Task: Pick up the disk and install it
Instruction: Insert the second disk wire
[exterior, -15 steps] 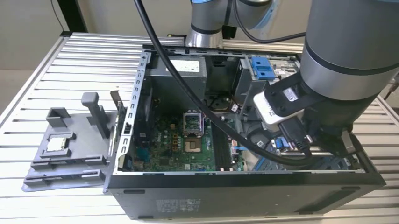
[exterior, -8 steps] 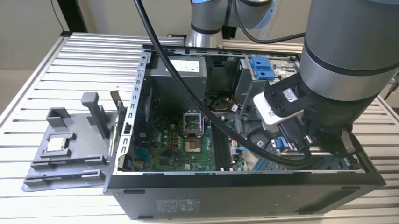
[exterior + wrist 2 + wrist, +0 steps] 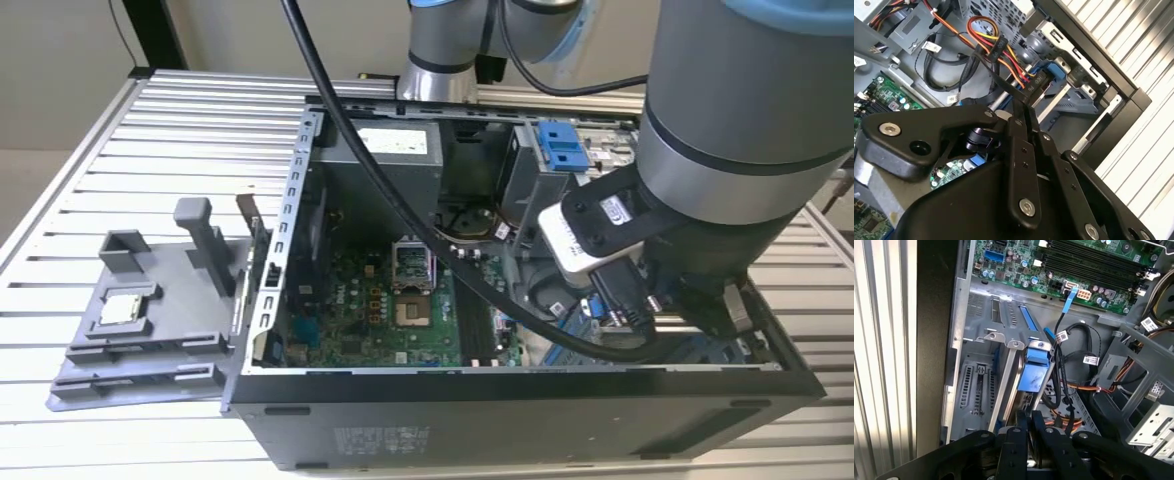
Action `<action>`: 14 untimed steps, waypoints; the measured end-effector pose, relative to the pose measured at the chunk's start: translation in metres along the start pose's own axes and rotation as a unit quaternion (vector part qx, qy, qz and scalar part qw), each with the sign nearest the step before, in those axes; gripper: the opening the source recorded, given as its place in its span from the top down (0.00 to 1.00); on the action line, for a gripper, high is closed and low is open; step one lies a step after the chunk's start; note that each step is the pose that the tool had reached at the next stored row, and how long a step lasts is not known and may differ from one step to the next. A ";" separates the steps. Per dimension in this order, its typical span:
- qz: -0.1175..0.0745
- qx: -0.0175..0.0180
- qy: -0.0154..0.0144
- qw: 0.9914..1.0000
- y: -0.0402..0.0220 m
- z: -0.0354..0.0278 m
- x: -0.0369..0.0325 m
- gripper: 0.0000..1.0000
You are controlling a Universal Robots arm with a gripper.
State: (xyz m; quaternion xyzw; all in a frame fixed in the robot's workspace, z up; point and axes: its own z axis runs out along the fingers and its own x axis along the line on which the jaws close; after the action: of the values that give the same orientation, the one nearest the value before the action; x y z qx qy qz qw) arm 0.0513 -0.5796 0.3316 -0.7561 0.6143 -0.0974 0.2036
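Currently the disk (image 3: 1033, 371) sits on edge, blue frame showing, set against the metal drive cage (image 3: 976, 385) by the case wall; turned that way, probably, to match the cage's upright slot. At its near end is the gripper (image 3: 1028, 415), jaws shut together beside the disk. Reaching deep into the open computer case (image 3: 534, 420), lower right of the exterior view, beside the motherboard (image 3: 387, 310), black cables (image 3: 1056, 385) just alongside.

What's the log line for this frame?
gripper: inside computer case, at drive bay | disk: edge-on at bay, just ahead of gripper
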 end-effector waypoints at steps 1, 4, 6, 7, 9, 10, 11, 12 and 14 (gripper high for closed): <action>0.000 0.001 -0.001 1.000 0.0006 0.0009 0.0000 1.00; 0.000 0.004 -0.001 1.000 0.0019 0.0032 0.0003 1.00; 0.000 0.006 -0.001 1.000 0.0028 0.0048 0.0006 1.00; -0.001 0.007 -0.001 1.000 0.0033 0.0057 0.0008 1.00; -0.001 0.009 0.000 1.000 0.0040 0.0073 0.0010 1.00; -0.001 0.010 0.000 1.000 0.0042 0.0077 0.0011 1.00; -0.001 0.010 0.000 1.000 0.0044 0.0081 0.0012 1.00; -0.001 0.011 0.000 1.000 0.0048 0.0087 0.0012 1.00; -0.001 0.012 0.000 1.000 0.0054 0.0097 0.0013 1.00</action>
State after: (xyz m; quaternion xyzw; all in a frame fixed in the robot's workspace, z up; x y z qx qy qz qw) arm 0.0507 -0.5799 0.3204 -0.7545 0.6121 -0.1051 0.2123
